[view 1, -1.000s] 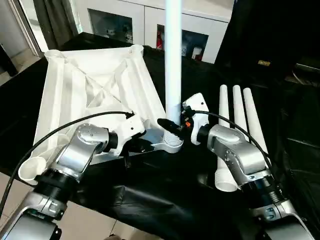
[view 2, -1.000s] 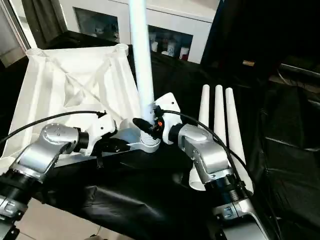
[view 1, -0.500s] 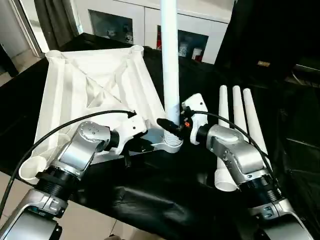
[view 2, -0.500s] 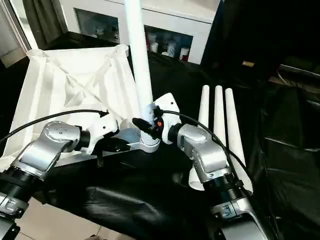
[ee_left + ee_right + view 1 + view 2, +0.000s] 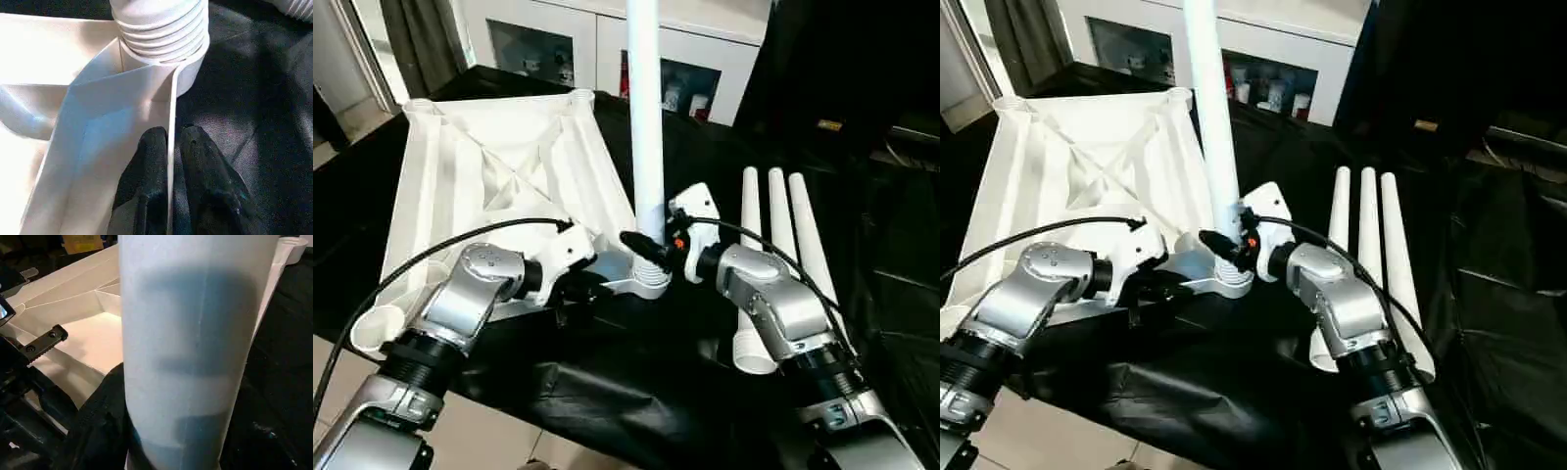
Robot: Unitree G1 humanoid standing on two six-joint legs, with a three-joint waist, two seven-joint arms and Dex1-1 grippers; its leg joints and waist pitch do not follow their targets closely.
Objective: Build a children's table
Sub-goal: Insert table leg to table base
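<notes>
Both forearms are rounded silver shells stepping down to black ribbed collars near the elbows. The left forearm (image 5: 470,294) carries a thin black cable arcing over it to a white wrist housing. The right forearm (image 5: 773,299) has a similar black cable, a white wrist housing and a small orange-red marking beside it.
</notes>
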